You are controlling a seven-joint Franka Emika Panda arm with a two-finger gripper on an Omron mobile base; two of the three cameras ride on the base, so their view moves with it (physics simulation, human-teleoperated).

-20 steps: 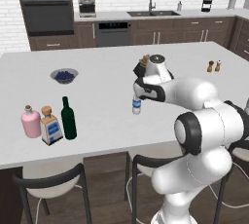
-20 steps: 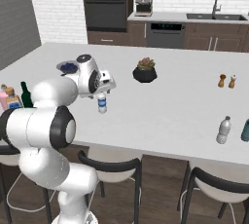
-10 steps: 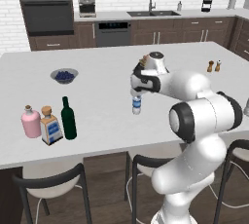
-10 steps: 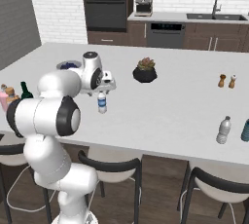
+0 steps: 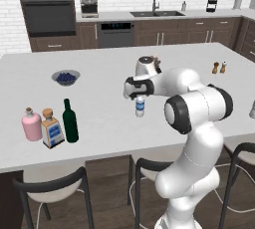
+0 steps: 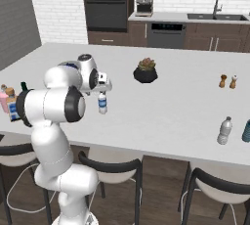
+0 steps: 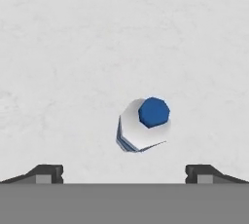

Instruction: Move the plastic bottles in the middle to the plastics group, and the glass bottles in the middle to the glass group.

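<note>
Found the small water bottle (image 5: 140,107) upright in the middle of the counter (image 5: 99,104), well back from the near edge, with bare top on every side. Saw the gripper (image 5: 139,95) poised straight above it, jaws spread as wide as they go, gripping nothing and not touching the bottle. Noted open counter leftward as far as the green wine bottle (image 5: 70,121), which stood just beside the square corked bottle (image 5: 52,129) and the pink bottle (image 5: 31,125), near the front left edge. Noted a bowl of berries (image 5: 65,77) farther back and two shakers (image 5: 219,67) well off to the right.

From the right base view, made out a potted plant (image 6: 146,71) behind the bottle, plus a greyish clear bottle (image 6: 224,130) close to the near right edge, with another bottle (image 6: 246,131) cut off by the frame. From the hand view, looked down on the blue cap, lying between the two fingertips (image 7: 48,173) but farther out.

Compared with a second ago: found the bottle unmoved, the hand more squarely over it, the elbow swung upright.
</note>
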